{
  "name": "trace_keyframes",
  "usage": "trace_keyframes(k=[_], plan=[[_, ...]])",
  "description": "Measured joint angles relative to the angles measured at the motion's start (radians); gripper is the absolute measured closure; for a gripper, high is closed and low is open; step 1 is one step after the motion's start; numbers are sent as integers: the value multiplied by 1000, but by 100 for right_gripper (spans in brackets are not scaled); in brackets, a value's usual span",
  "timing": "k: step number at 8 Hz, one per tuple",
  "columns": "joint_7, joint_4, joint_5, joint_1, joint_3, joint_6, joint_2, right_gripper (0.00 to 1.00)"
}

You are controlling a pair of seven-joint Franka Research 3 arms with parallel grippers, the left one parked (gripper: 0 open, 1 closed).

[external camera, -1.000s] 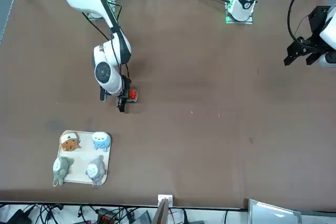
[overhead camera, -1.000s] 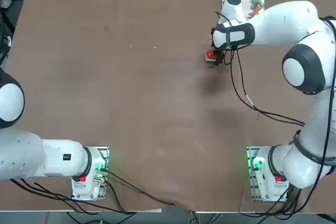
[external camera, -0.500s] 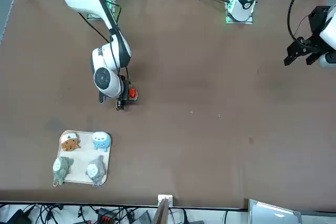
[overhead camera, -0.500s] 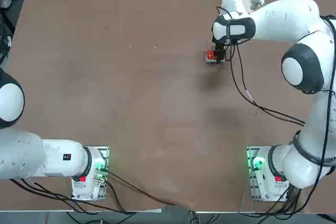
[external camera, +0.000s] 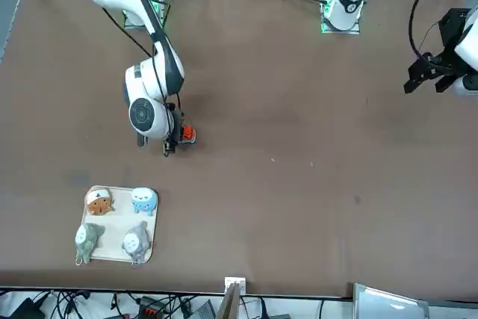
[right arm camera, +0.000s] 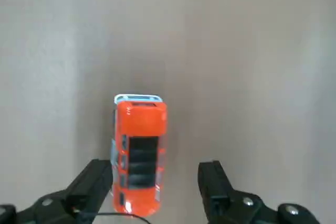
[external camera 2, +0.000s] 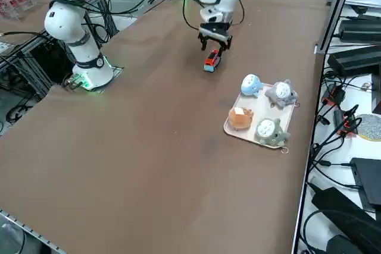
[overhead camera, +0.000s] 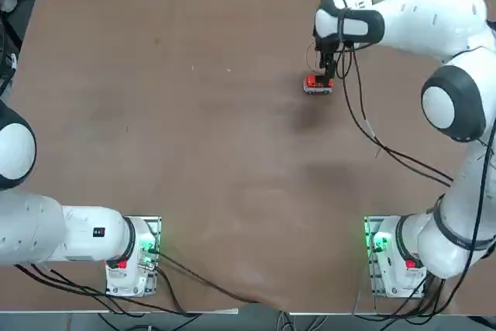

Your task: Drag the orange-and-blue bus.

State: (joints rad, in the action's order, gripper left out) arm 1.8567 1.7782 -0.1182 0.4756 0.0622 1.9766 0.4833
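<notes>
The orange-and-blue bus (overhead camera: 318, 84) is a tiny red-orange toy with a pale blue lower edge. It stands on the brown table (overhead camera: 194, 153) toward the far right. My right gripper (overhead camera: 327, 66) hangs open just above it, on its far side. In the wrist view the bus (right arm camera: 140, 150) lies below and between the two black fingers (right arm camera: 97, 174), nearer one of them, with dark windows on its roof. The front view shows the bus (external camera: 187, 134) beside the gripper (external camera: 170, 145). From the right side, the gripper (external camera 2: 215, 44) is over the bus (external camera 2: 211, 60).
A white tray (external camera: 116, 255) with several small animal figurines sits near the table's far edge, beyond the bus; it shows in the right side view as the tray (external camera 2: 230, 128). Cables trail from my right arm across the table (overhead camera: 364, 137).
My right gripper has lifted off the bus, staying open. The bus has stayed about where it was.
</notes>
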Motion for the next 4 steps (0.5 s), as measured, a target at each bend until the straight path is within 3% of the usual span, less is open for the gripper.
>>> trace_keyframes(k=[2, 4], plan=[[-103, -99, 4, -2, 2, -177, -32, 0], [-308, -221, 23, -15, 19, -343, -46, 0]])
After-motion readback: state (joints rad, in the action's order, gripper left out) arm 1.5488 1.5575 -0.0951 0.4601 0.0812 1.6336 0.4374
